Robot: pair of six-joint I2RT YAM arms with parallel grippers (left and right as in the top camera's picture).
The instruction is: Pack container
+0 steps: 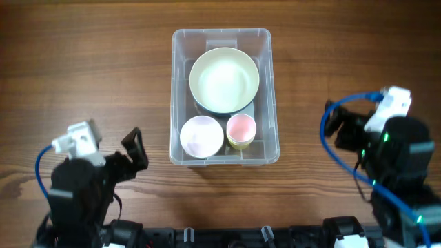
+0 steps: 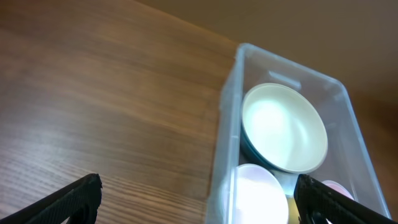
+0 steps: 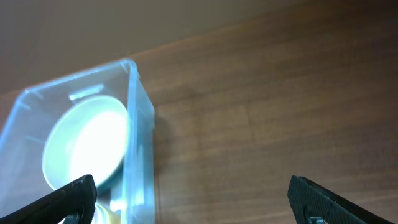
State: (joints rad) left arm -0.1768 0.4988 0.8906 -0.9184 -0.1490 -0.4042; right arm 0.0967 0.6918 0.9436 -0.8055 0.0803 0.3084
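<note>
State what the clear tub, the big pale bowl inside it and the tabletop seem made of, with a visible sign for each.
The container: likely clear glossy plastic; the bowls show through its walls.
The large bowl: perhaps plastic or melamine, smooth; soft glare inside, ceramic not excluded.
The table: wood or wood-look laminate; brown grain lines run across it.

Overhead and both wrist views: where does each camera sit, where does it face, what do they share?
Overhead: above the table, looking down at the container; left arm and right arm show below.
Left wrist: low, left of the container, facing it; open left gripper below.
Right wrist: low, right of it, facing it; open right gripper below.
Shared: the large pale bowl.
</note>
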